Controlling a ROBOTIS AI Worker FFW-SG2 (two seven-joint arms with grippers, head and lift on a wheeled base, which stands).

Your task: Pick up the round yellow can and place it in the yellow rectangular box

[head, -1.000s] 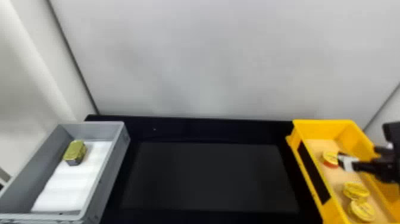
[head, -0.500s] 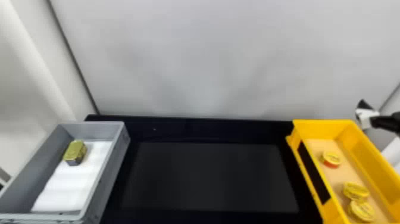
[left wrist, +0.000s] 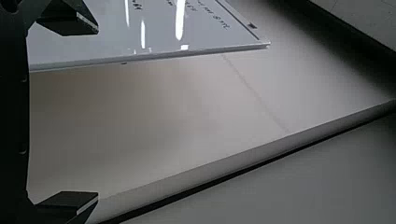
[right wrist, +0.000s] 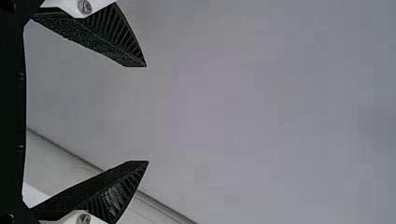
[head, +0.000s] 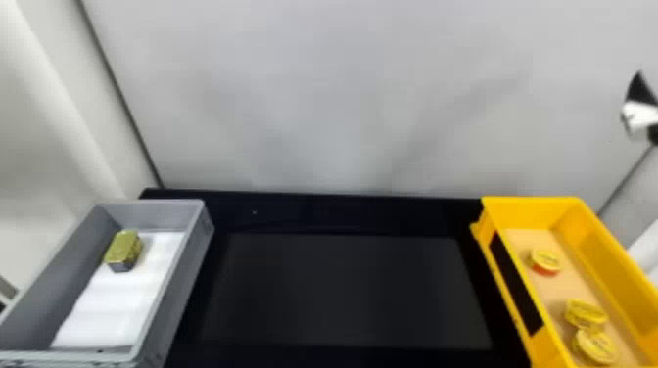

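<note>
One red-sided yellow can (head: 544, 259) is lying in the yellow rectangular box (head: 528, 210), lid facing up, round face spanning level, short axis standing upright. Two other yellow cans (head: 595, 346): resting inside, near each other. Right gripper (head: 640, 105): hanging well apart from them, fingers standing wide, gripping nothing. Left gripper (left wrist: 98, 113): gaping wide, holding nothing.

A pale wall (head: 342, 98) stands behind a black desk (head: 352, 213) with a charcoal rectangle (head: 347, 293) on its top — dark seams (head: 117, 88) slant down at left and right. In the left wrist view, bright streaks of light (left wrist: 180, 21) gleam on a glossy white panel (left wrist: 93, 49) bearing handwriting (left wrist: 212, 16) — alongside a broad, pale surface (left wrist: 140, 116) in soft shadow.
</note>
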